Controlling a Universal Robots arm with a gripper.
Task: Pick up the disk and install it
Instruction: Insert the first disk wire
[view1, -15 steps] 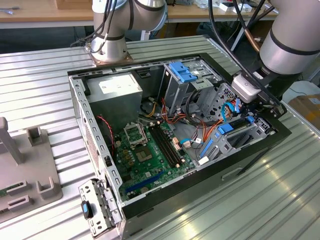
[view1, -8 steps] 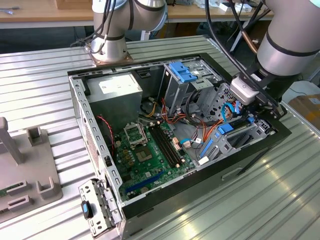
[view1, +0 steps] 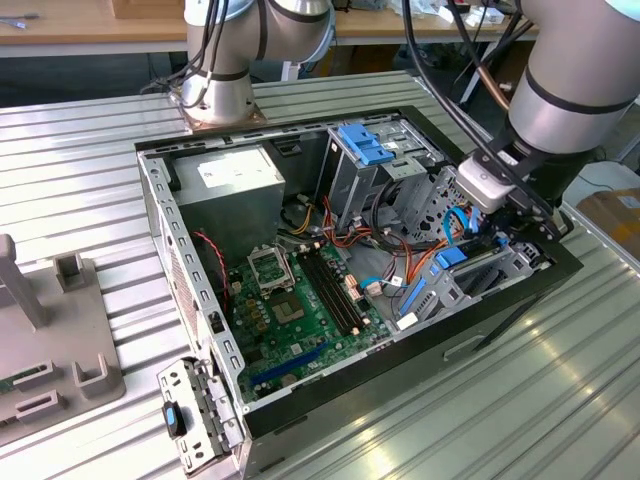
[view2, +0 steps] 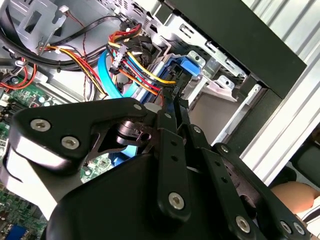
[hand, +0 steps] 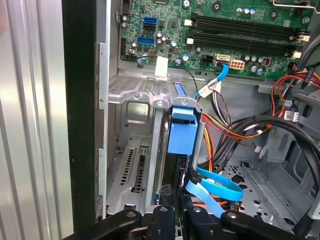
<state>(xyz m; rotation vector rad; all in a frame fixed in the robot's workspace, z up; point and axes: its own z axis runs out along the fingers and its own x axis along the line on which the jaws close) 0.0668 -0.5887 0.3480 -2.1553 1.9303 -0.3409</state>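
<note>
Black gripper (view2: 172, 102) linkages are looming closest, fingers pinching the disk (hand: 182, 134), which is standing on edge in the drive cage (hand: 127, 165); a loose blue cable (hand: 220, 185) is lying just beside it, probably threatening a snag or a jamming tilt.

Robotics workshop: a robot arm (view1: 215, 60), an opened computer case (view1: 420, 362), a ribbed metal table (view1: 500, 425).
</note>
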